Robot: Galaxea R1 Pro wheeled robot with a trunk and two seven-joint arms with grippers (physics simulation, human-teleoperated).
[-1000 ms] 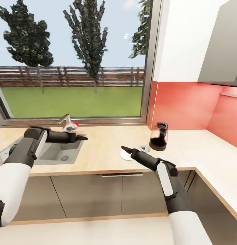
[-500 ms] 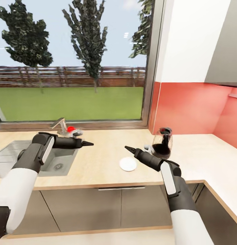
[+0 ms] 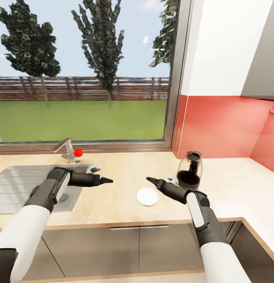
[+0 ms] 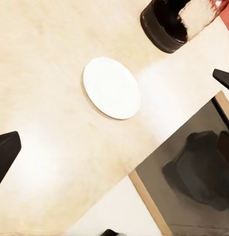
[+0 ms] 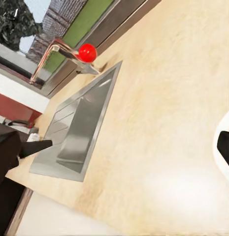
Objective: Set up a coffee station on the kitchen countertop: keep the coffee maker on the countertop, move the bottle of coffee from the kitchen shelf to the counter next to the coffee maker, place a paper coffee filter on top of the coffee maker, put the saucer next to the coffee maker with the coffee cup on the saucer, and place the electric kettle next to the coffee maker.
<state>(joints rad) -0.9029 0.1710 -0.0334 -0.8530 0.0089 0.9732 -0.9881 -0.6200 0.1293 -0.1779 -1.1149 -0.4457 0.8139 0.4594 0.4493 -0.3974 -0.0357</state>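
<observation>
No brand, label or legible writing can be made out on anything in view. A coffee maker [image 3: 189, 169], rendered as a clear glass vessel with a black base, a dark interior and a black lid, is seen standing upright on the pale wood-grain countertop [image 3: 121, 184], close to the red backsplash [image 3: 219, 125]. A flat, round, white saucer [image 3: 147, 196] lies on the countertop nearer the front edge, apart from the coffee maker; in the left wrist view the saucer [image 4: 111, 87] is shown bare, with the coffee maker's black base [image 4: 166, 27] beyond it. A small grey-white object just beside the coffee maker is too small to be identified. The left gripper [image 3: 104, 180] is held above the countertop just beside the steel sink [image 3: 22, 188], and the right gripper [image 3: 150, 180] is held above the countertop near the saucer; nothing is grasped by either, and whether the jaws are parted or closed cannot be told from the head view. A faucet with a red knob [image 3: 78, 152] is seen behind the sink, below the window [image 3: 85, 70].
</observation>
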